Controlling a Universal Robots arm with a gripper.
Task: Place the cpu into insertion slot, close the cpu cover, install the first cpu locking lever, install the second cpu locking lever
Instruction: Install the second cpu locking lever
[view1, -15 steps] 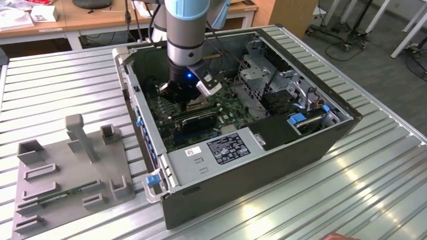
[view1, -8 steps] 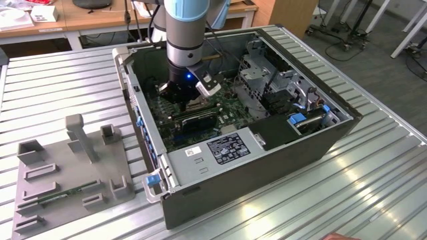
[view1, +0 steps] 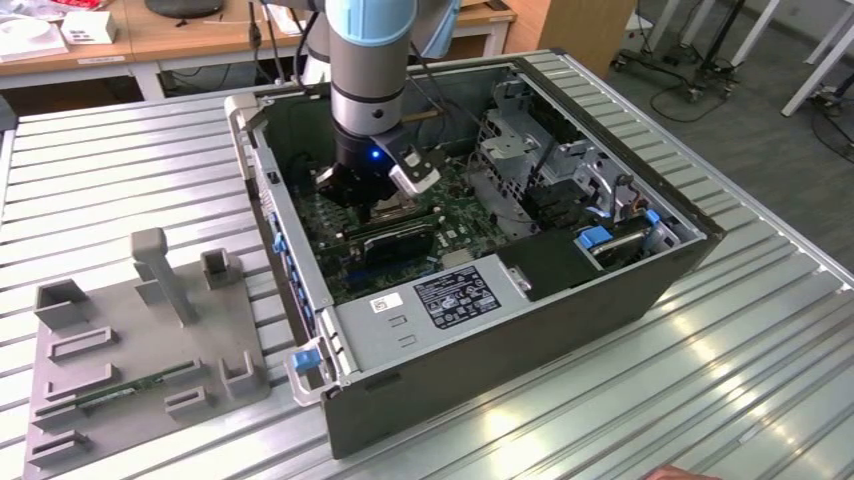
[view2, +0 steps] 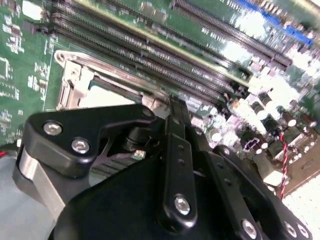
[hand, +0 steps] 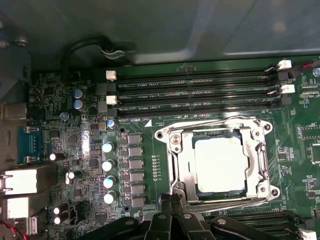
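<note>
The cpu (hand: 220, 165), a pale silvery square, lies flat in the insertion slot (hand: 167, 136) on the green motherboard. The cpu cover (hand: 256, 150) lies folded down around it, and the chip shows through its window. A thin metal lever (hand: 215, 121) runs along the socket edge nearest the memory slots. My gripper (hand: 172, 199) sits at the socket's opposite edge with its black fingers pressed together and nothing visible between them. In the second wrist view, the gripper (view2: 177, 107) reaches down beside the socket rim (view2: 70, 82) and the cpu (view2: 107, 96). In the exterior view, the gripper (view1: 378, 205) is low inside the open computer case.
Long black memory slots (hand: 195, 90) lie just beyond the socket, and a row of capacitors (hand: 107, 165) stands beside it. The case walls (view1: 534, 300) and a metal drive cage (view1: 514, 150) hem in the arm. A grey fixture tray (view1: 134, 340) lies on the table at the exterior view's left.
</note>
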